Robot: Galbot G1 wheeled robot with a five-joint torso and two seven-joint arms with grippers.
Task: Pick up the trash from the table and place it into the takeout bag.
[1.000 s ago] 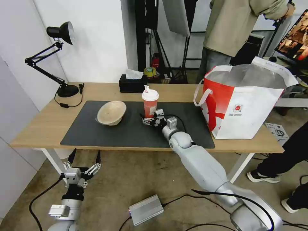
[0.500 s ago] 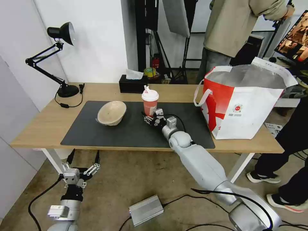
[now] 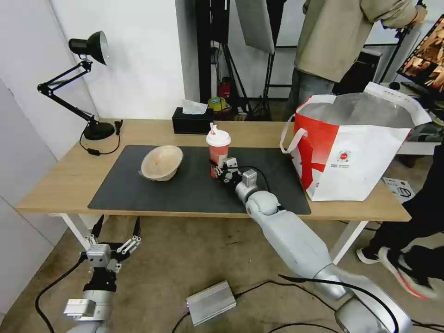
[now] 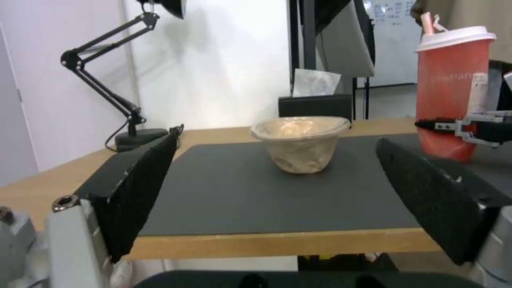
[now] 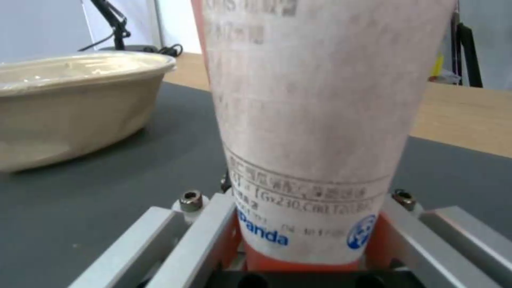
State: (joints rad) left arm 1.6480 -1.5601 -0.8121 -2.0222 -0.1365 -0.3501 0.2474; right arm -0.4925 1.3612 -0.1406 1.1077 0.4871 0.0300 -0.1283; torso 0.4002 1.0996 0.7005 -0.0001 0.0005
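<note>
Nearest to me, my left gripper hangs idle in front of the near edge of the table, off to the left, its fingers spread wide and empty. From its wrist camera I look over the dark mat at the beige bowl.

Further in, my right gripper sits low on the mat around the foot of the red cup. In the right wrist view the cup stands upright between the metal fingers, which flank its narrow base on both sides. They are already pressing it, not only bracketing it.

I judge the cup to be thin paper, light unless drink remains, and easily crushed. It is tall, and the lid and straw make it top-heavy. Taken this low it may tip, so I'd favour a gentle squeeze on the stiffer bottom rim.

To the right, the red-and-white bag stands open on the table, well apart from the cup. At the far edge sit the tissue box and lamp.
</note>
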